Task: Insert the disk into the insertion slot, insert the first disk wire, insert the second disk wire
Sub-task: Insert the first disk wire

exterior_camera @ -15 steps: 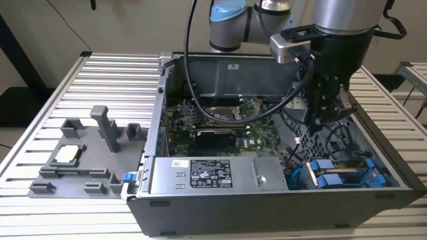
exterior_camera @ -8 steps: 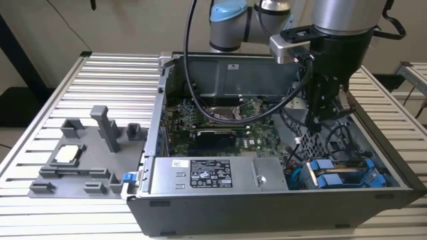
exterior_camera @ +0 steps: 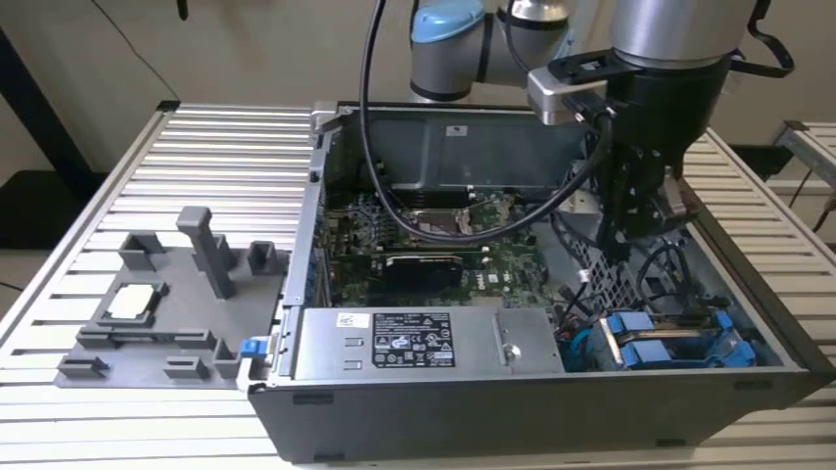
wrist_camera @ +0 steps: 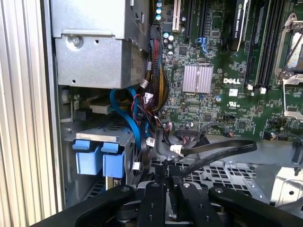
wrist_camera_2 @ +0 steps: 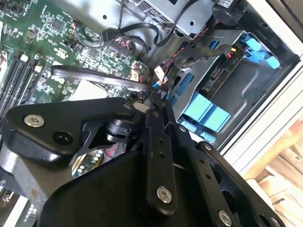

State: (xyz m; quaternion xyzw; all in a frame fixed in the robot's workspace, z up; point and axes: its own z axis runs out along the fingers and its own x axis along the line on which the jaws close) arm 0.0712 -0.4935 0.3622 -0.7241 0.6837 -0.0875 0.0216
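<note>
A metal table (exterior_camera: 196, 127) made of long grey strips holds an open computer case (exterior_camera: 523, 416). At the lower right of the exterior view, the disk (exterior_camera: 669, 345) sits in the insertion slot (wrist_camera_2: 248, 73), with its blue frame showing. In the middle of the second wrist view, the gripper (wrist_camera_2: 157, 94) looks closed on the end of a flat black wire (wrist_camera_2: 94, 75). The wire could catch on the loose wires (wrist_camera: 154, 90) nearby, or slip and bend. A black-and-white sticker (exterior_camera: 411, 339) has tiny print.
</note>
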